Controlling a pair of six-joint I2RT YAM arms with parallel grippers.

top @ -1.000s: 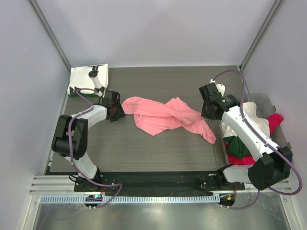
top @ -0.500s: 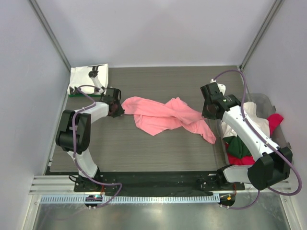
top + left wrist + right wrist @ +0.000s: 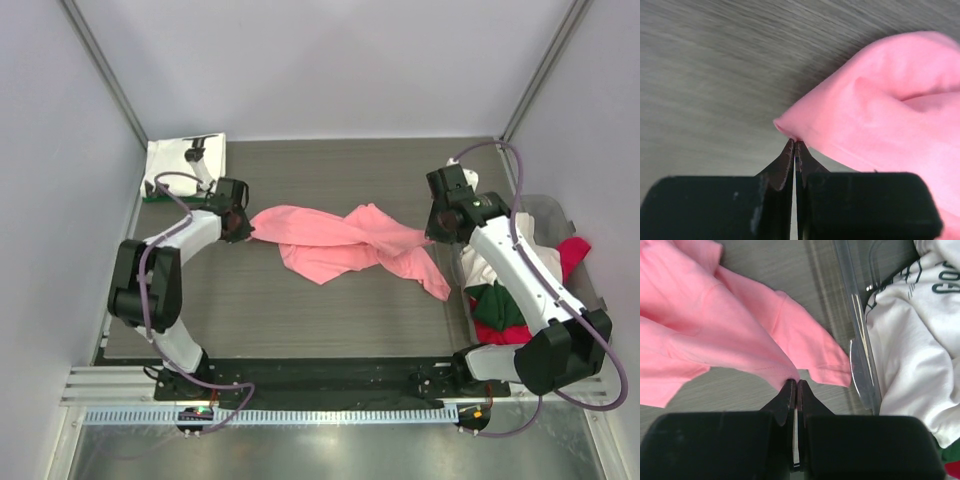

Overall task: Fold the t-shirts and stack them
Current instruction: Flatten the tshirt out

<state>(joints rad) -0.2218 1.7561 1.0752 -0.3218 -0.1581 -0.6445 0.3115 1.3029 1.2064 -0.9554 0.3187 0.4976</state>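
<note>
A salmon-pink t-shirt (image 3: 340, 243) lies crumpled across the middle of the table, also seen in both wrist views (image 3: 880, 105) (image 3: 715, 325). My left gripper (image 3: 243, 228) (image 3: 795, 143) is shut on the shirt's left corner. My right gripper (image 3: 437, 232) (image 3: 796, 383) is shut on a fold at the shirt's right end. A folded white t-shirt with black print (image 3: 186, 160) rests at the back left corner. More t-shirts, white (image 3: 535, 255), dark green (image 3: 497, 305) and red (image 3: 573, 252), fill a bin on the right.
The clear plastic bin (image 3: 545, 208) (image 3: 855, 335) stands at the table's right edge, close to my right gripper. White walls enclose the table on three sides. A black rail (image 3: 330, 375) runs along the near edge between the arm bases.
My left gripper has closed on the pink shirt's left corner. My right gripper is still shut on its end of the shirt.
</note>
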